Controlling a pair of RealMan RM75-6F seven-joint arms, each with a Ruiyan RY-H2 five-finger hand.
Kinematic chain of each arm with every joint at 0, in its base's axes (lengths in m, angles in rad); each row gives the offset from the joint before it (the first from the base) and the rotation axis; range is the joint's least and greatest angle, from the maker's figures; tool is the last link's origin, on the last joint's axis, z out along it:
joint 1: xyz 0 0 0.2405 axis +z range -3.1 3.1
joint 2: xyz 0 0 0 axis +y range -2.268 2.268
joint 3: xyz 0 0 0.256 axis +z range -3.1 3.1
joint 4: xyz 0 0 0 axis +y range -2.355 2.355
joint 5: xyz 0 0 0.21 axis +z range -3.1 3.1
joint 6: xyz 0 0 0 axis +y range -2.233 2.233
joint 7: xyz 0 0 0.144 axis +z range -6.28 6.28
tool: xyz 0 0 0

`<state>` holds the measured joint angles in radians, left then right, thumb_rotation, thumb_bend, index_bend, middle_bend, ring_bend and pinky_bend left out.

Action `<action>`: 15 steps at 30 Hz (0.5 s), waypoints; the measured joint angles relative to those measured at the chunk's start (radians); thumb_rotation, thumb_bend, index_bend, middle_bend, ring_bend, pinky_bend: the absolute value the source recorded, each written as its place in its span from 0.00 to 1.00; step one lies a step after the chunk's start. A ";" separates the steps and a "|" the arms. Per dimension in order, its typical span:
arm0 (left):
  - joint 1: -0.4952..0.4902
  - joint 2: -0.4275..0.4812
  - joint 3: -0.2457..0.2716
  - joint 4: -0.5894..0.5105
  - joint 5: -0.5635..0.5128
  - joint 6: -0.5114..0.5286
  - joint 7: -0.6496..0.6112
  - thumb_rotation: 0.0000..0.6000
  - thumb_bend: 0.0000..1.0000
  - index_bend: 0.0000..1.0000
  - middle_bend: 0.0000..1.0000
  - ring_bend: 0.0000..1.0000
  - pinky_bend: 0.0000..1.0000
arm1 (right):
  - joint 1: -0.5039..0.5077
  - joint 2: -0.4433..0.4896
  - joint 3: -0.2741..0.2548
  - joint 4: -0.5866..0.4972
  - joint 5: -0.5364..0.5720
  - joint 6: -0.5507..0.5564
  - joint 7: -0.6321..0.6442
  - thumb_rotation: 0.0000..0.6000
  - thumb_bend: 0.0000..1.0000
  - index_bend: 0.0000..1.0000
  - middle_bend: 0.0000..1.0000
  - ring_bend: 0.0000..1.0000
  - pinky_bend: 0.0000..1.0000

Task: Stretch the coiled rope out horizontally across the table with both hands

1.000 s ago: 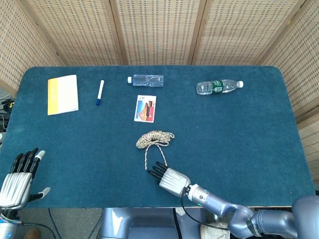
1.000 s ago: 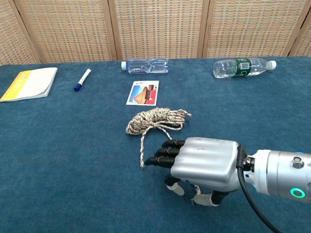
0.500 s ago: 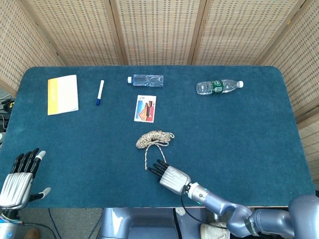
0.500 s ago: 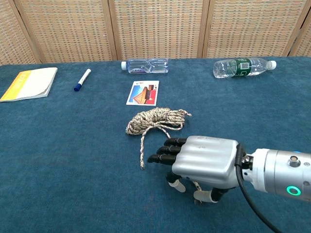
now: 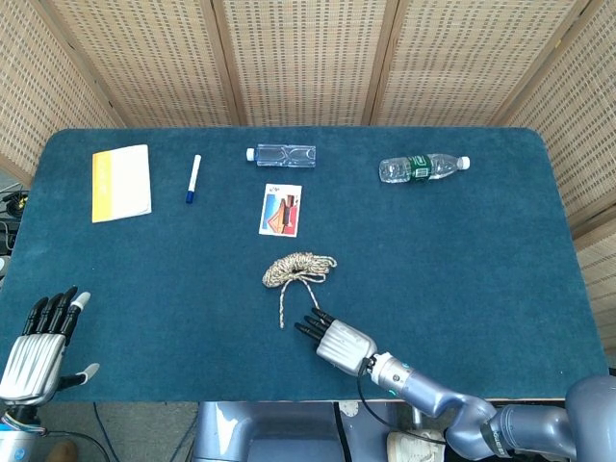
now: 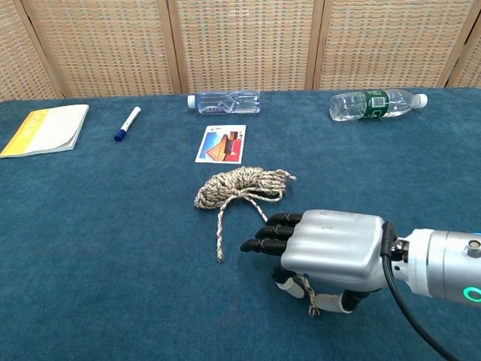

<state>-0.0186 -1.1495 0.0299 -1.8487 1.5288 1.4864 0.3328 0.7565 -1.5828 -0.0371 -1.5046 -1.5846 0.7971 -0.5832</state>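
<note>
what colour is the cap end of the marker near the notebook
Blue, on a white barrel. The marker shows it best in the chest view.

The right hand (image 6: pixel 325 254) has a ribbed, silver-grey metal back, black fingers (image 6: pixel 264 232) and pale, whitish pads on the thumb; a black cable loops from its wrist along a glossy silver-grey forearm (image 6: pixel 443 262) that carries a glowing green ring light. In the head view that arm runs on in rounded, blue-grey metallic segments. The left hand (image 5: pixel 34 345) looks the same build, silver back and black fingers, with what seem to be white tips, though it is small there.
</note>
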 measured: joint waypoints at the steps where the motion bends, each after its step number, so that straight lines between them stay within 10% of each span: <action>1: 0.000 -0.001 0.000 0.000 0.000 0.000 0.001 1.00 0.05 0.00 0.00 0.00 0.00 | 0.000 -0.002 -0.002 0.003 -0.001 0.001 0.004 1.00 0.36 0.50 0.00 0.00 0.00; 15: -0.003 -0.003 0.002 0.001 -0.003 -0.005 0.002 1.00 0.05 0.00 0.00 0.00 0.00 | 0.003 -0.014 -0.013 0.041 -0.010 0.014 0.028 1.00 0.42 0.51 0.00 0.00 0.00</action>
<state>-0.0214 -1.1527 0.0319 -1.8474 1.5253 1.4810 0.3348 0.7591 -1.5969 -0.0505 -1.4633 -1.5944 0.8112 -0.5552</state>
